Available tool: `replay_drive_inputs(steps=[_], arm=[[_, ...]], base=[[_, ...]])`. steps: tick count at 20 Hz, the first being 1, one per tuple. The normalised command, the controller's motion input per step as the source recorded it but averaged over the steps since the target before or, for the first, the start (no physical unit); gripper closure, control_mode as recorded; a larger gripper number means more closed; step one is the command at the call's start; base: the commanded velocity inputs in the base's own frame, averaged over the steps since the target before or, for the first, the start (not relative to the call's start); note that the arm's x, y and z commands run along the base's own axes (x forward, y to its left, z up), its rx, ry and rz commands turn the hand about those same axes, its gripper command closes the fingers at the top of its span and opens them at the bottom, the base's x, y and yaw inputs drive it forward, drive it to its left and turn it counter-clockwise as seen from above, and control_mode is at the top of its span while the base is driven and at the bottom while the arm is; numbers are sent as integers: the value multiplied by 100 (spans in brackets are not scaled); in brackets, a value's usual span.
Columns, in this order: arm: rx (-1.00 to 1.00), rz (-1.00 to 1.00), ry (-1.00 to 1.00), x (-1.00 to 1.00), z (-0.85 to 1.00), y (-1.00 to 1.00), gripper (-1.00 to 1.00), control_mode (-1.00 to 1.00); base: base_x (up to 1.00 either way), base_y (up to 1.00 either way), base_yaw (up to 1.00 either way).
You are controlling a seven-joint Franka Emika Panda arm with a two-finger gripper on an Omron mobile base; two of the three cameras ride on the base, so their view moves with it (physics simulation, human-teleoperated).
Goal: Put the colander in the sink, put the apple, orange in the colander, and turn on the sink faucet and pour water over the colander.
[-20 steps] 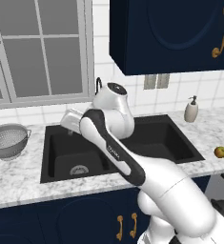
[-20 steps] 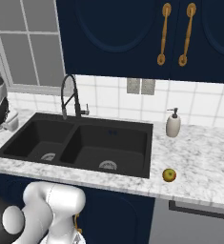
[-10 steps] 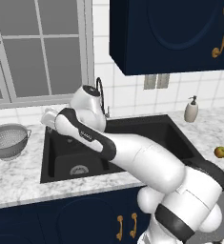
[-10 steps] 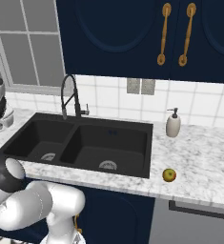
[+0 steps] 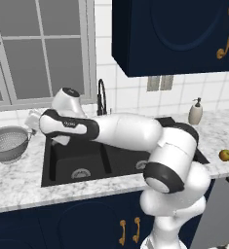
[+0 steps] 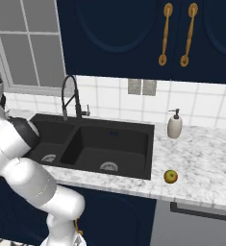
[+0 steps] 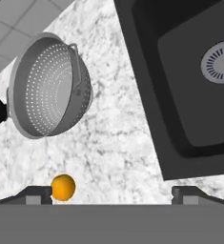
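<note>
Here the colander [image 7: 49, 86] (perforated grey metal bowl) sits upright, empty.

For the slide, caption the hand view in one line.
Open gripper above the marble counter, with the empty colander and orange beside the black sink.
</note>
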Motion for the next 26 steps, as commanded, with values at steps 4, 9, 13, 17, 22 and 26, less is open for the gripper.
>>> replay_drive_inputs(steps=[4, 9, 13, 17, 22, 26], arm=[[-6, -2, 8, 27, -36, 43, -100, -100], [-8, -10, 2, 47, -37, 34, -100, -100], [-1, -4, 0, 39, -12, 16, -100, -100], [0, 0, 0, 22, 0, 15, -100, -100], [0, 0, 0, 4, -14, 3, -100, -100], [0, 0, 0, 2, -40, -2, -100, -100]], base=[[0, 0, 0], [0, 0, 0], [0, 0, 0], [0, 0, 0], [0, 0, 0], [0, 0, 0]])
